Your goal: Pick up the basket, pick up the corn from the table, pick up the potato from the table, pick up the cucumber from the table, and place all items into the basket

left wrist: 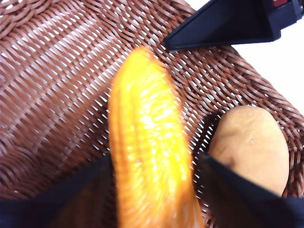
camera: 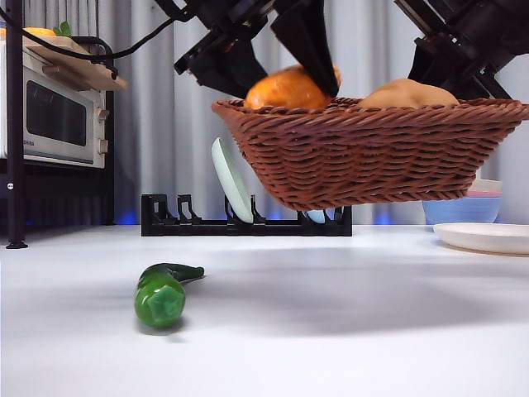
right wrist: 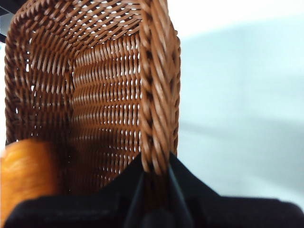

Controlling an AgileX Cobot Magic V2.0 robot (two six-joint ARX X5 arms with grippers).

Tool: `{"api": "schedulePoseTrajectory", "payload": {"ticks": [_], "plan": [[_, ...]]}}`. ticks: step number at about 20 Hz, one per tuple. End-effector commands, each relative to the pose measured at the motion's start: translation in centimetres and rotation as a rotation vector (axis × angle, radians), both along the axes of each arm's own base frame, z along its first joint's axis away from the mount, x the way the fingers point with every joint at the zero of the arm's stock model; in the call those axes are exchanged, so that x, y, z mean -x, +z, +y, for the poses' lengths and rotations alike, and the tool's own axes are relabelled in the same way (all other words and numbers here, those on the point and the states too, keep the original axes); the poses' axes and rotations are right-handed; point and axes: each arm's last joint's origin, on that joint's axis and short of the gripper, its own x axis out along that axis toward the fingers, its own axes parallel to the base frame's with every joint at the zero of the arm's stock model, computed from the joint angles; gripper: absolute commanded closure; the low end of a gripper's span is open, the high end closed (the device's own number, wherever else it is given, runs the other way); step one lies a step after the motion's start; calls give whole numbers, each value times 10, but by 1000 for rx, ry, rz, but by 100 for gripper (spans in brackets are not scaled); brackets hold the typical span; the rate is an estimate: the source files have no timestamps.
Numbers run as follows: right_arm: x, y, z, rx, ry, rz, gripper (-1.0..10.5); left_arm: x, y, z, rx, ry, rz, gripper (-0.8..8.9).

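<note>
The brown wicker basket [camera: 364, 157] hangs in the air above the table [camera: 331, 331], tilted slightly. My right gripper [right wrist: 154, 166] is shut on its braided rim [right wrist: 154, 85] at the right end; in the front view it is at the top right [camera: 467, 66]. My left gripper [left wrist: 152, 166] is opening around the orange-yellow corn [left wrist: 147, 142] over the basket's inside [left wrist: 57, 95]; in the front view the corn [camera: 285, 89] sits at the rim. The tan potato [left wrist: 250, 147] lies in the basket [camera: 407, 93]. The green cucumber [camera: 161, 295] lies on the table at the front left.
A black dish rack [camera: 248, 222] with a pale plate [camera: 231, 178] stands behind the basket. A microwave [camera: 54, 116] on a shelf is at the far left. A blue bowl [camera: 463, 208] and a white plate [camera: 488, 237] are at the right.
</note>
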Motion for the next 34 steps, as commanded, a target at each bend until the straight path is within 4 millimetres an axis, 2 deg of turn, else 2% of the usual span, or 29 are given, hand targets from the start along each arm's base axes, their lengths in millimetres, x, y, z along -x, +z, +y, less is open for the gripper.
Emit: {"api": "schedulePoseTrajectory", "payload": {"ticks": [1, 3, 5, 9, 11, 13, 16, 21, 23, 29, 32, 33, 34], "plan": [[-1, 1, 1, -18, 0, 3, 959, 0, -2, -2, 6, 2, 0, 247], [-1, 1, 1, -18, 0, 3, 958, 2, 8, 1, 17, 2, -11, 247], [-1, 1, 1, -18, 0, 3, 958, 11, 30, 10, 29, 2, -24, 248], [-3, 2, -3, -20, -12, -16, 959, 47, 77, 51, 20, 16, -38, 248], [-5, 3, -8, -21, -29, -24, 959, 66, 84, 75, -60, 77, -34, 248], [-6, 3, -13, -21, -49, -24, 958, 80, 80, 93, -182, 132, 16, 248], [-9, 3, -23, -22, -82, -31, 959, 85, 55, 96, -277, 170, 106, 249], [-10, 3, -33, -26, -113, -29, 959, 76, -25, 81, -246, 213, 223, 249], [-10, 3, -33, -26, -114, -27, 958, 66, -51, 79, -268, 246, 262, 249], [-8, 1, -33, -22, -114, -3, 959, 25, -96, 65, -304, 290, 332, 249], [-8, 1, -33, -21, -114, 7, 958, 11, -113, 63, -310, 318, 355, 254], [-7, 0, -33, -20, -114, 10, 958, 8, -116, 64, -318, 324, 360, 286], [-7, 0, -33, -20, -114, 11, 958, 6, -120, 64, -333, 314, 356, 414]]}}
